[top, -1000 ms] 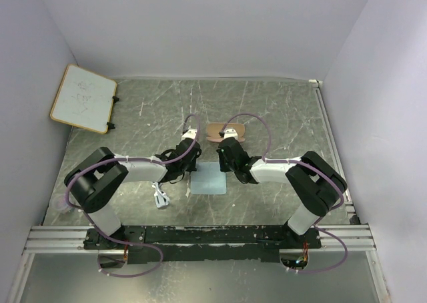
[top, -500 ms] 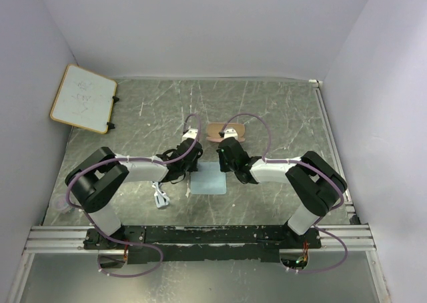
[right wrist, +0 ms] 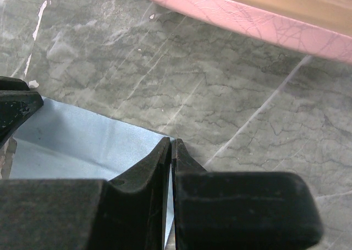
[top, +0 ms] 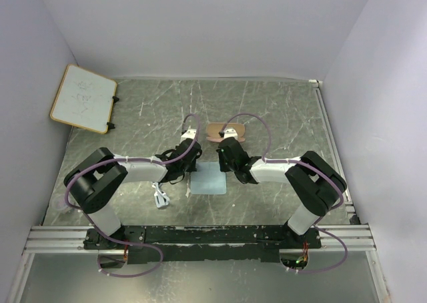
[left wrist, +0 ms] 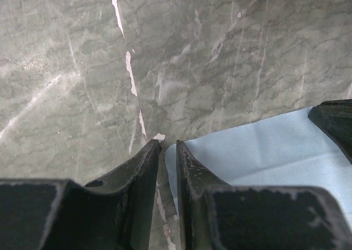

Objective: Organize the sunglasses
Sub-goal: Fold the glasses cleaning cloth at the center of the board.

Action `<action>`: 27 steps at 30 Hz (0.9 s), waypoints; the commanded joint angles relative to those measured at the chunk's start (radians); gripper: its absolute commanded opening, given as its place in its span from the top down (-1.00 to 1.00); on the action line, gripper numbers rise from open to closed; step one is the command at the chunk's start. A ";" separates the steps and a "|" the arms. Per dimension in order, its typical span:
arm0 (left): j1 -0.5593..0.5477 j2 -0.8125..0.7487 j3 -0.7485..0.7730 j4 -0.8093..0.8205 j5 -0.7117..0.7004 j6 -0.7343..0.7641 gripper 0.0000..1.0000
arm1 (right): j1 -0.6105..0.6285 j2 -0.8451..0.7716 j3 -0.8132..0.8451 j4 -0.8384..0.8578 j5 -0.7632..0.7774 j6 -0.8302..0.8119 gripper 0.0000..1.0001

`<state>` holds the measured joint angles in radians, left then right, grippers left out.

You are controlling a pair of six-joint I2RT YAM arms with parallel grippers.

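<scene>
Top external view: both arms work the upper corners of the blue cloth (top: 209, 179) at frame centre. The white sunglasses (top: 160, 198) lie just lower left of it, apart from both grippers. The left gripper (left wrist: 168, 145) stands slightly apart at its corner. The right gripper (right wrist: 171, 141) is pressed together at the other, with no pinch confirmed. Handling the cloth well likely means moving both corners evenly, clear of the pink case (right wrist: 247, 18).

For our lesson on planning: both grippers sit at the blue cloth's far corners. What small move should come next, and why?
Probably close the left gripper on the cloth corner lying at its narrowly parted jaws; the right gripper is shut at the other corner.
</scene>
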<state>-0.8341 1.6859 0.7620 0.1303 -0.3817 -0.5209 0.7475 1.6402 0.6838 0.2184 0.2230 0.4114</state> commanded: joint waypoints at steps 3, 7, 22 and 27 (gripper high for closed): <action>0.002 0.008 -0.032 -0.070 0.030 -0.006 0.40 | -0.003 0.020 -0.010 0.003 -0.007 0.010 0.91; -0.007 0.017 -0.019 -0.084 0.035 -0.006 0.43 | -0.004 0.023 -0.010 0.003 -0.007 0.012 0.91; -0.011 -0.013 -0.027 -0.138 0.006 -0.036 0.30 | -0.003 0.014 -0.014 0.004 0.002 0.013 0.91; -0.011 0.022 -0.014 -0.121 0.011 -0.036 0.32 | -0.004 0.012 -0.016 0.003 0.001 0.012 0.91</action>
<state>-0.8379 1.6657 0.7563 0.0875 -0.3824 -0.5510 0.7475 1.6428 0.6823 0.2272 0.2237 0.4160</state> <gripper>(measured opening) 0.347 0.047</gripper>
